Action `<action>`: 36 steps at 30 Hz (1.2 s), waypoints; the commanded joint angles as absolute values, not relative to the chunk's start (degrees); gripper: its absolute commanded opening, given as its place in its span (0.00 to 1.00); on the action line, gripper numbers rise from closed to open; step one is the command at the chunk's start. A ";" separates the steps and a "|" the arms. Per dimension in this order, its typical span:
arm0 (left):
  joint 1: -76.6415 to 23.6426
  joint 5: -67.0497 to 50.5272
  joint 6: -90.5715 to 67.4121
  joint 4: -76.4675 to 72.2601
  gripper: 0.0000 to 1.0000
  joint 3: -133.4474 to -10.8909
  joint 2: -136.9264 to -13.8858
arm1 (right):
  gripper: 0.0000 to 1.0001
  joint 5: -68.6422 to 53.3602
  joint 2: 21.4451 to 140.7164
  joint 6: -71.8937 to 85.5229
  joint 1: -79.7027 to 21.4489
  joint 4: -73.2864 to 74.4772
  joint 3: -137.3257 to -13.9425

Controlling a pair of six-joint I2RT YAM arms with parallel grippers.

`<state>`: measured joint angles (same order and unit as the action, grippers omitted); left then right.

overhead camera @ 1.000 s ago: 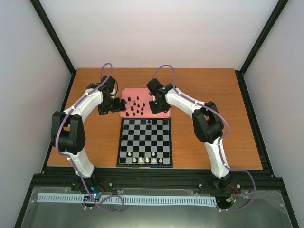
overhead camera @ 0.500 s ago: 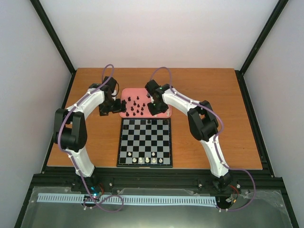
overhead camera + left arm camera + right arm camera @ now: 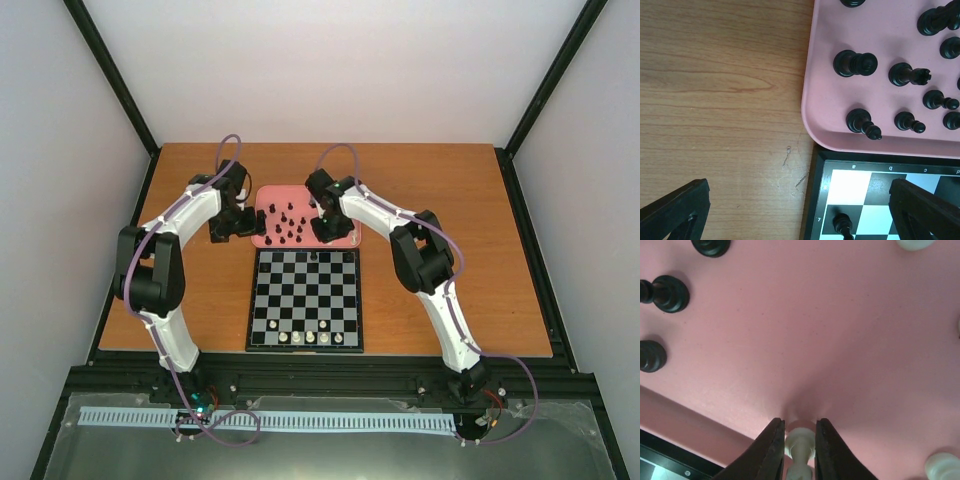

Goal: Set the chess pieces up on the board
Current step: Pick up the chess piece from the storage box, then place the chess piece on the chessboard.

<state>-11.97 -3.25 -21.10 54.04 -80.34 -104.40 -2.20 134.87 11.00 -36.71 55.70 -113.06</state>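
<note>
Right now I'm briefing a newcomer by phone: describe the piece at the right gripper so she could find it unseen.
Find the pink tray beyond the far edge of the chessboard, then its right end near the board-side rim. There the right gripper clamps one cream-white chess piece; its neighbours stand free.

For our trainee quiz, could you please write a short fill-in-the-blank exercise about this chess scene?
1. The right gripper is shut on a ___ chess piece.
2. The loose black pieces stand on a ___ tray.
3. The left gripper, above the corner of the board, holds nothing and is ___.
Missing words: white; pink; open.
</note>
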 commanded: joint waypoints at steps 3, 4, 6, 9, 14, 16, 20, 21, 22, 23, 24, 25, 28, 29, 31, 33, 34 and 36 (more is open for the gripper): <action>-12.13 -3.38 -21.31 54.76 1.00 -82.66 -105.14 | 0.09 -2.11 135.02 10.57 -35.95 57.10 -114.63; -12.13 -3.38 -21.27 54.80 1.00 -82.66 -105.04 | 0.08 -1.98 134.80 10.62 -35.95 57.08 -114.63; -12.13 -3.43 -21.30 54.84 1.00 -82.69 -104.95 | 0.06 -1.81 134.30 10.56 -35.95 57.04 -114.79; -12.13 -3.09 -21.22 55.05 1.00 -82.75 -104.53 | 0.05 -1.44 133.56 10.36 -35.86 57.23 -116.27; -12.13 -2.82 -21.20 55.09 1.00 -82.67 -103.84 | 0.05 -0.55 132.38 10.07 -35.85 57.89 -118.61; -12.17 -2.75 -21.18 55.14 1.00 -82.75 -103.62 | 0.05 -0.48 131.94 10.05 -35.86 58.75 -119.81; -12.13 -2.43 -21.18 55.28 1.00 -82.68 -102.85 | 0.04 -0.56 128.78 11.24 -35.86 60.75 -118.92; -12.13 -2.38 -21.06 55.33 1.00 -82.62 -102.65 | 0.04 -0.70 127.19 11.78 -35.86 60.48 -117.10; -12.13 -2.31 -21.06 55.31 1.00 -82.54 -102.36 | 0.04 -0.88 125.04 12.38 -35.94 60.12 -115.08; -12.13 -2.24 -21.07 55.31 1.00 -82.41 -102.14 | 0.04 -1.19 122.74 13.05 -36.06 59.56 -112.56; -12.13 -2.15 -21.06 55.28 1.00 -82.36 -101.91 | 0.04 -1.53 120.44 13.88 -36.28 59.08 -110.26; -12.13 -1.97 -21.02 55.25 1.00 -82.21 -101.68 | 0.04 -1.80 117.90 14.72 -36.67 58.67 -107.64; -12.13 -1.73 -21.03 55.01 1.00 -81.56 -100.97 | 0.04 -1.71 110.03 16.46 -38.79 58.31 -99.01; -12.13 -1.72 -21.03 54.80 1.00 -81.33 -100.72 | 0.04 -1.48 107.88 17.01 -39.84 58.30 -96.21; -12.13 -1.80 -21.13 54.70 1.00 -80.93 -100.32 | 0.04 -1.60 103.38 18.18 -42.08 58.13 -90.23; -12.13 -1.98 -21.20 54.53 1.00 -80.70 -99.97 | 0.04 -1.52 98.94 19.77 -44.65 56.95 -83.64; -12.17 -2.04 -21.23 54.44 1.00 -80.53 -99.79 | 0.04 -1.14 96.85 20.74 -46.21 55.89 -80.09; -12.13 -2.04 -21.23 54.36 1.00 -80.40 -99.31 | 0.04 0.21 92.88 22.79 -49.20 54.30 -73.66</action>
